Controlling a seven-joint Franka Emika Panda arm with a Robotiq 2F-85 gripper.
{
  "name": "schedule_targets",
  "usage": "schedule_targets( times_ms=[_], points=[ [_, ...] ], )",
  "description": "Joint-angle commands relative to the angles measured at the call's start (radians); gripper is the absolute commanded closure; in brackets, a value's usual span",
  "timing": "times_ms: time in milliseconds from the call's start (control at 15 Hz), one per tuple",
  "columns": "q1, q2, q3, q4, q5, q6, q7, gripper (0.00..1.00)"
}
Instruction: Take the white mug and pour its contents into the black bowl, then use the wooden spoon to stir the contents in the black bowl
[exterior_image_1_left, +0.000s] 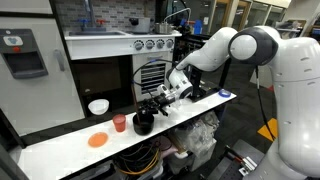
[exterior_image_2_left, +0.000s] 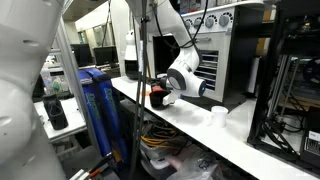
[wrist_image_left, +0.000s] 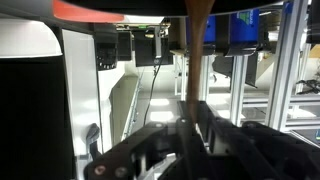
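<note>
- Closest up, my hand (wrist_image_left: 192, 135) is squeezed tight on the wooden spoon (wrist_image_left: 197, 60), which sticks straight out from between the fingers.
- In an exterior view, my hand hangs just over the black bowl (exterior_image_1_left: 144, 124) on the white surface (exterior_image_1_left: 60, 150).
- A red cup (exterior_image_1_left: 120, 123) stands just left of the bowl, and an orange disc (exterior_image_1_left: 97, 140) lies further left.
- The white mug (exterior_image_2_left: 218, 116) stands upright, well apart from the bowl.

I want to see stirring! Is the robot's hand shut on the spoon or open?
Shut. In the wrist view the wooden spoon sticks out from between the fingers of the gripper.
</note>
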Motion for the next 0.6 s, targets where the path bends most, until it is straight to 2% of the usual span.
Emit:
schedule_targets(
  times_ms=[0, 533],
  points=[
    [-0.011, 0.000, -0.016, -0.004, -0.016, -0.007, -0.007, 0.97],
    [-0.024, -0.005, -0.043, -0.009, -0.033, -0.004, -0.007, 0.97]
  ],
)
